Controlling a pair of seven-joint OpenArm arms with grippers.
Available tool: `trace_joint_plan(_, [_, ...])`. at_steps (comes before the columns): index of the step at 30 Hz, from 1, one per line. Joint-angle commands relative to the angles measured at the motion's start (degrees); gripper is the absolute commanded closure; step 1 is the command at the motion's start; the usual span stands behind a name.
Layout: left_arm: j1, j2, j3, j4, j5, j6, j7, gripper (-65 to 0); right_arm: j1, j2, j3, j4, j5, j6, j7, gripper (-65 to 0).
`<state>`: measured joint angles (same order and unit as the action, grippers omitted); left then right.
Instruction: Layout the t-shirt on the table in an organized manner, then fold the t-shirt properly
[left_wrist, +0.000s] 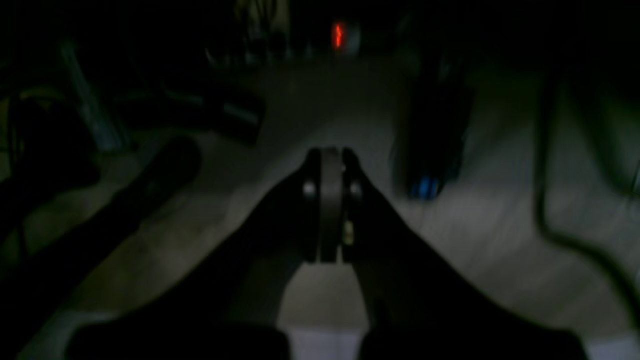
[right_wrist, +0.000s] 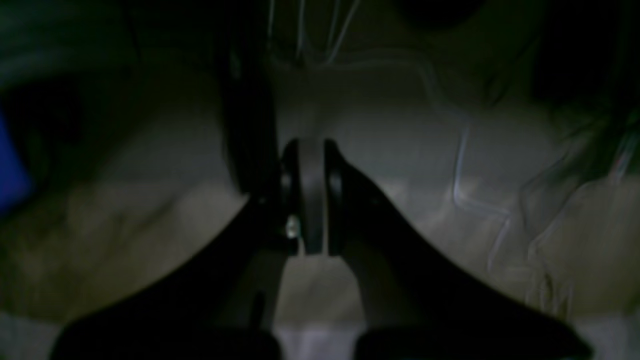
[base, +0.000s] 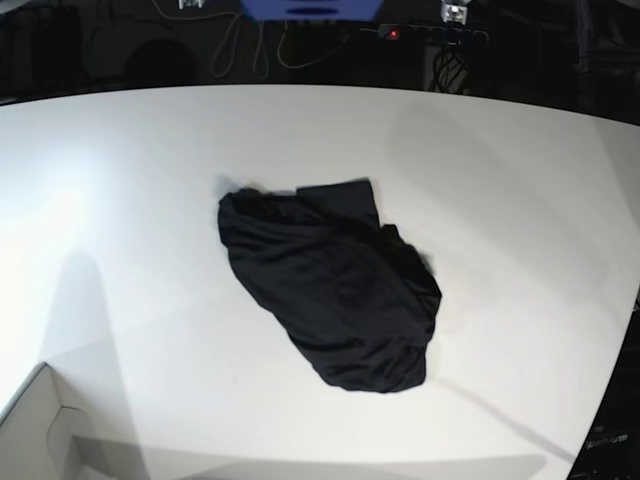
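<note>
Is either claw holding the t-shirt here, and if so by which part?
Nothing is held. Both claws, left and right, are shut on nothing, while the t-shirt lies crumpled alone on the table.

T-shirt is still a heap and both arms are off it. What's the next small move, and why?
Probably bring one end effector down to the exposed flat flap at the far edge of the t-shirt and open to pinch it. The shirt lies crumpled mid-table; only the tips of both arms show in the base view, and the left end effector and right end effector are shut, holding nothing.
</note>
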<state>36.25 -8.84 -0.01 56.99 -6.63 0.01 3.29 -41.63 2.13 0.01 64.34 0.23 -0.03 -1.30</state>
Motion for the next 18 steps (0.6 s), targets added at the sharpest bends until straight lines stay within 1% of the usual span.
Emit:
trace_joint_plan(1, [2.7, -1.5, -0.1, 3.5, -2.0, 0.2, -0.7, 0.0, -2.5, 1.0, 0.1, 3.8, 0.1, 0.3, 0.1, 0.0])
trace_joint_plan(3, [5.8, -3.6, -0.1, 11.1, -6.6, 0.2, -0.7, 0.0, -5.4, 1.6, 0.1, 11.9, 0.1, 0.3, -1.8, 0.0])
trace_joint_plan(6, [10.2, -6.6, -0.1, 21.4, -11.3, 0.3, -0.7, 0.0, -8.8, 3.0, 1.0, 24.7, 0.1, 0.3, -6.1, 0.0])
trace_joint_plan(8, [12.5, -8.4, -0.1, 27.5, -12.8, 0.3, -0.7, 0.0, -9.8, 3.2, 1.1, 32.2, 0.1, 0.3, -9.0, 0.0])
trace_joint_plan(11, [15.6, -9.8, -0.6, 35.9, -13.7, 0.3, -0.7, 0.0, -10.2, 3.9, 1.9, 43.2, 0.1, 0.3, -14.7, 0.0])
trace_joint_plan(12, [16.8, -9.8, -1.9, 38.3, -13.7, 0.3, -0.7, 0.0, -10.0, 3.9, 1.8, 46.7, 0.1, 0.3, -16.8, 0.0])
trace_joint_plan(14, [18.7, -8.3, -5.0, 43.4, -13.6, 0.3, -0.8, 0.0, -8.7, 3.9, 1.4, 52.1, 0.1, 0.3, -19.7, 0.0])
trace_joint_plan(16, [19.9, -6.0, -7.9, 47.8, -13.3, 0.3, -0.7, 0.0, -5.6, 3.7, 0.9, 52.8, 0.1, 0.3, -19.8, 0.0])
trace_joint_plan(18, [20.1, -4.7, -10.1, 51.0, -13.2, 0.3, -0.7, 0.0, -1.3, 3.6, -0.1, 52.5, 0.1, 0.3, -21.3, 0.0])
